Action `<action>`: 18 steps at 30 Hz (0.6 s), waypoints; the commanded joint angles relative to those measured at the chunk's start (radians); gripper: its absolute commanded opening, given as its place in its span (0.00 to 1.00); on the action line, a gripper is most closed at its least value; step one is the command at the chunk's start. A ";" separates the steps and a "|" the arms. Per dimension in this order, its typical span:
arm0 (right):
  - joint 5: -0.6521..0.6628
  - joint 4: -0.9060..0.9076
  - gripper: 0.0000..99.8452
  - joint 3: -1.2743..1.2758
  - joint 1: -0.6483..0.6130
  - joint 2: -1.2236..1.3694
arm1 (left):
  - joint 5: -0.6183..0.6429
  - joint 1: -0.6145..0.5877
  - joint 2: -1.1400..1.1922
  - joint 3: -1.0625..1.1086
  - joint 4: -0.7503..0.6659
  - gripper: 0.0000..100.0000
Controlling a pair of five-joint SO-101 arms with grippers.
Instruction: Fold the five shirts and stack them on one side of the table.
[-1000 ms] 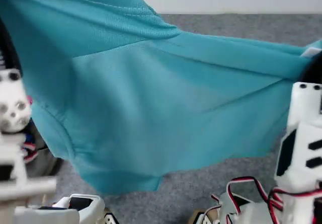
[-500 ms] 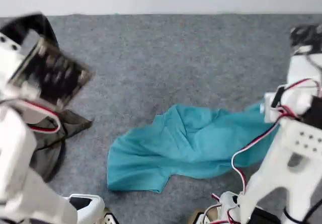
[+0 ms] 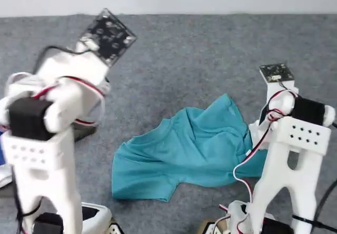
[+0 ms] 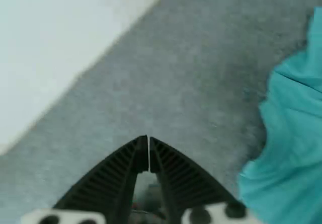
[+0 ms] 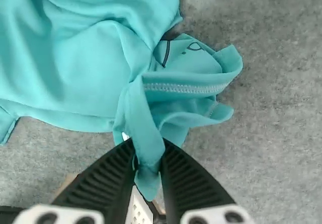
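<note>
A teal short-sleeved knit shirt (image 3: pixel 179 152) lies crumpled in a loose heap on the grey felt-like surface (image 3: pixel 210 60). In the high view it sits in the near middle and right of the surface, with one corner spread flat toward the near edge.

My right hand (image 5: pixel 147 158) is clamped on the shirt. Its two black ribbed fingers (image 5: pixel 105 178) pinch a narrow, twisted fold of the teal fabric, and a short tail of cloth hangs out between them. From that pinch the fold runs to the bunched neck area, and the rest of the shirt spreads away from the hand across the surface.

My left hand (image 4: pixel 149 156) has its black ribbed fingers pressed together with nothing between them. It hangs over bare grey surface. The shirt's edge is near it, off to one side and not touching.

Inside the shirt's neck there is a dark printed neck mark (image 5: pixel 176 50) in thin outline, but I cannot make out any writing in it. A line of pale stitching (image 5: pixel 183 88) runs along the folded hem just beside it.
</note>
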 commanded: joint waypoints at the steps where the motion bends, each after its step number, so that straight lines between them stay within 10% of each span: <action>1: -0.002 -0.012 0.01 -0.008 0.061 -0.010 | 0.077 0.051 -0.005 0.128 -0.029 0.01; 8: 0.000 0.033 0.02 -0.008 0.196 -0.010 | 0.164 0.164 0.000 0.297 -0.207 0.02; 18: 0.028 0.071 0.29 -0.015 0.278 -0.022 | 0.192 0.259 0.233 0.222 -0.229 0.02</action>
